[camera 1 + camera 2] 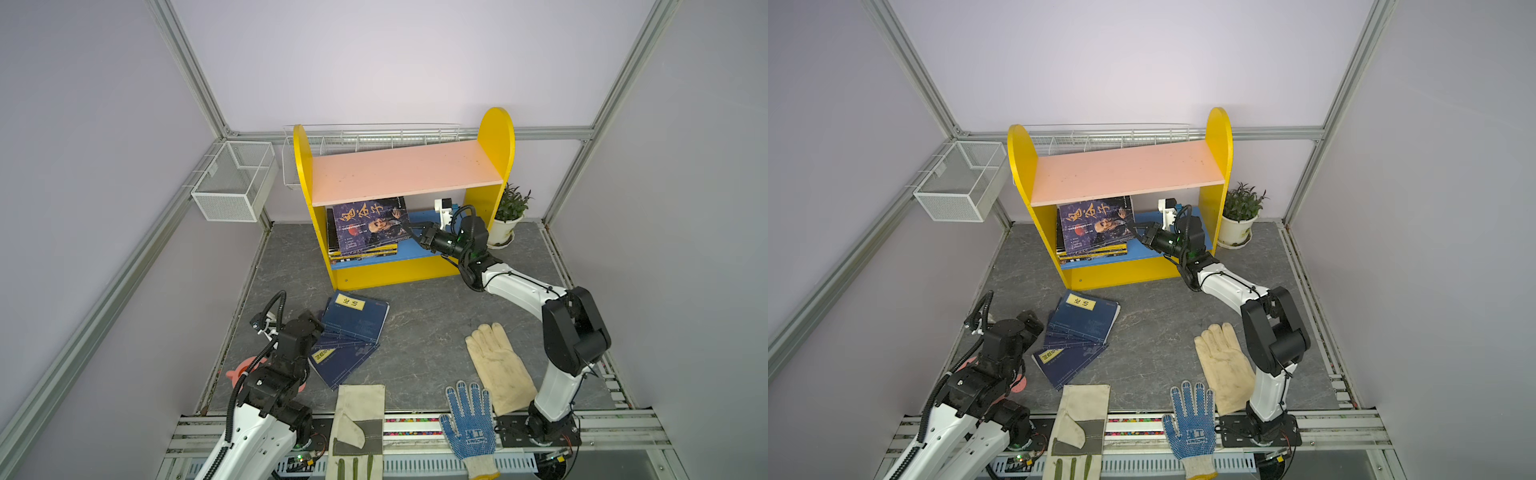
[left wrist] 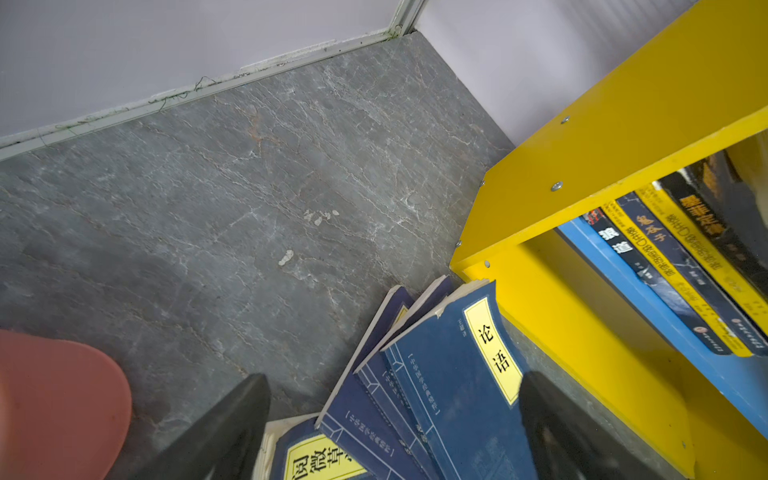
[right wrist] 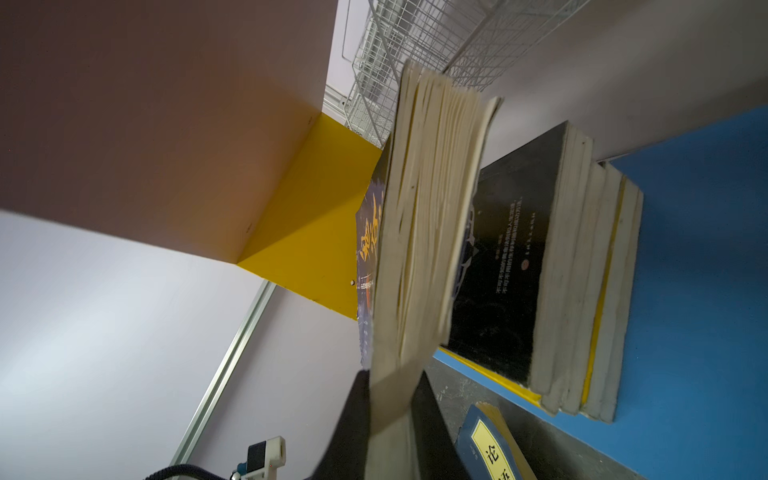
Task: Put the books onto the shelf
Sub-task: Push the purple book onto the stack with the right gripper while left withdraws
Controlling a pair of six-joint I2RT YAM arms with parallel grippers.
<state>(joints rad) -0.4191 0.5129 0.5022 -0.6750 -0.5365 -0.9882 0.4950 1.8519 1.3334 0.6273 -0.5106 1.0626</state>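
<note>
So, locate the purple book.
In a top view, the purple book tilts over the stack at the blue board's left end, held by the right gripper.

— Where do the top views sit?
— High in front of the shelf [image 1: 407, 174], far back, looking down (both share the whole scene).
— And the wrist cameras?
— Close: left low beside it, right inside its lower tier.

Navy books [image 1: 355, 322] (yellow labels [image 1: 349, 302]); cover [image 1: 370, 226] perhaps purple
</note>
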